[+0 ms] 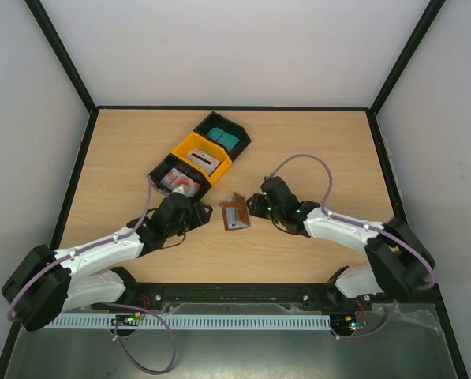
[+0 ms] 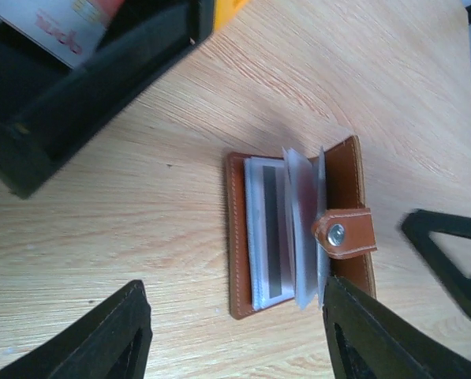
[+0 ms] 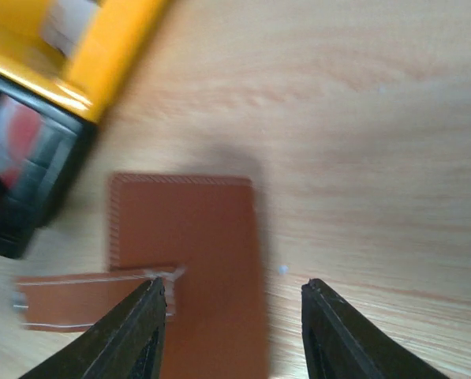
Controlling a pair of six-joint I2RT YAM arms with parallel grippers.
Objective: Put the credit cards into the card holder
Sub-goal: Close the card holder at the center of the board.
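A wooden table (image 1: 322,150), walled in white and edged with black rails, had bare wood across its right half and along its left side, while three joined bins ran diagonally from the far centre toward the left arm. The far black bin (image 1: 237,131) held teal cards (image 1: 225,140), the yellow bin (image 1: 186,148) held a grey card (image 1: 205,159), and the near black bin (image 1: 158,172) held white cards with red markings (image 1: 181,185). The brown card holder (image 1: 235,213) lay partly open on the wood just in front of the bins, with a grey striped card (image 2: 271,233) in its clear sleeve. It sat between the left gripper (image 1: 194,212) and the right gripper (image 1: 255,207), both with jaws spread and gripping nothing.
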